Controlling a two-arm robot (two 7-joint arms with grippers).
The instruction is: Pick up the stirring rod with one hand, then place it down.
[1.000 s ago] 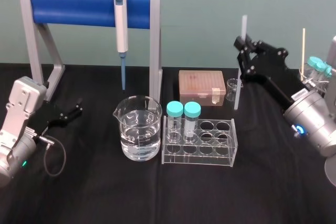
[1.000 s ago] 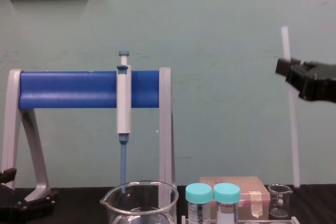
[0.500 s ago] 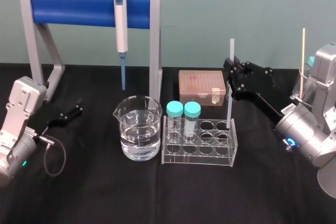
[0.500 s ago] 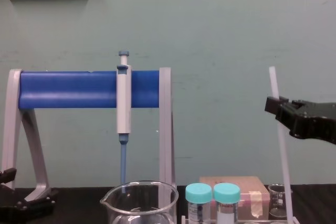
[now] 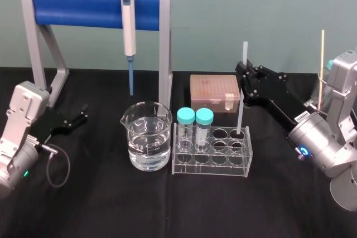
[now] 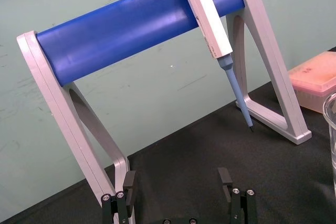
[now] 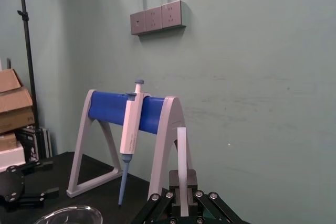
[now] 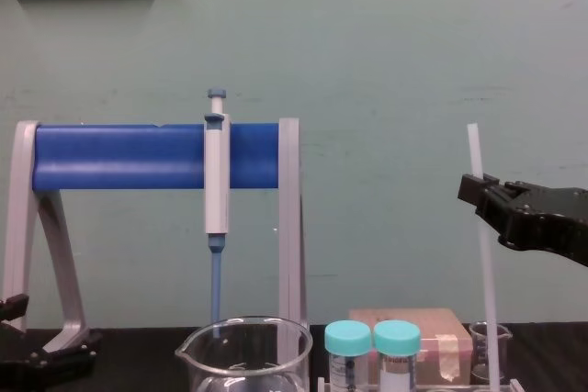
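The stirring rod (image 5: pixel 241 110) is a thin translucent white stick standing almost upright, and its lower end reaches into the rear right hole of the clear tube rack (image 5: pixel 212 160). My right gripper (image 5: pixel 243 77) is shut on the rod near its upper part, coming in from the right. In the chest view the rod (image 8: pixel 488 300) runs down from the black right gripper (image 8: pixel 480 192). In the right wrist view the rod (image 7: pixel 181 150) rises out of the shut right gripper (image 7: pixel 182 195). My left gripper (image 5: pixel 75 118) rests open at the table's left, also seen as the left gripper (image 6: pixel 177 187).
A grey stand with a blue crossbar (image 5: pixel 95 6) holds a pipette (image 5: pixel 129 23). A beaker of water (image 5: pixel 148 137) stands left of the rack, which holds two teal-capped tubes (image 5: pixel 194 118). A pink box (image 5: pixel 215 93) sits behind the rack. A small beaker (image 8: pixel 478 360) stands beside it.
My right gripper has carried the rod down and to the left, from high at the back right to over the rack. The rod's lower end now sits in a rack hole.
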